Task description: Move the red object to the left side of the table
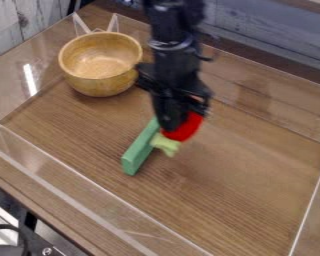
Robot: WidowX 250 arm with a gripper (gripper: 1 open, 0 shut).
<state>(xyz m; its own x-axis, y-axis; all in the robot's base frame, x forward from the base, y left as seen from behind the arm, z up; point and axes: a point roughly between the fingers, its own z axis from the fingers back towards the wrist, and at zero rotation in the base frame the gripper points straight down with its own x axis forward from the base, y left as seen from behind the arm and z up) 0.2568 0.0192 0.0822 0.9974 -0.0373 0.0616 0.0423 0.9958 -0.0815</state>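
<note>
The red object (187,128), a small rounded toy fruit with a pale green leafy end (166,147), hangs above the wooden table (243,190), over the right end of the green block. My gripper (182,124) points straight down and is shut on the red object, its black fingers clamping the fruit's top. The leafy stem sticks out down and to the left, below the fingers.
A long green rectangular block (140,147) lies diagonally near the table's middle, partly under the held fruit. A wooden bowl (101,63) sits at the back left. Low clear acrylic walls (29,150) edge the tabletop.
</note>
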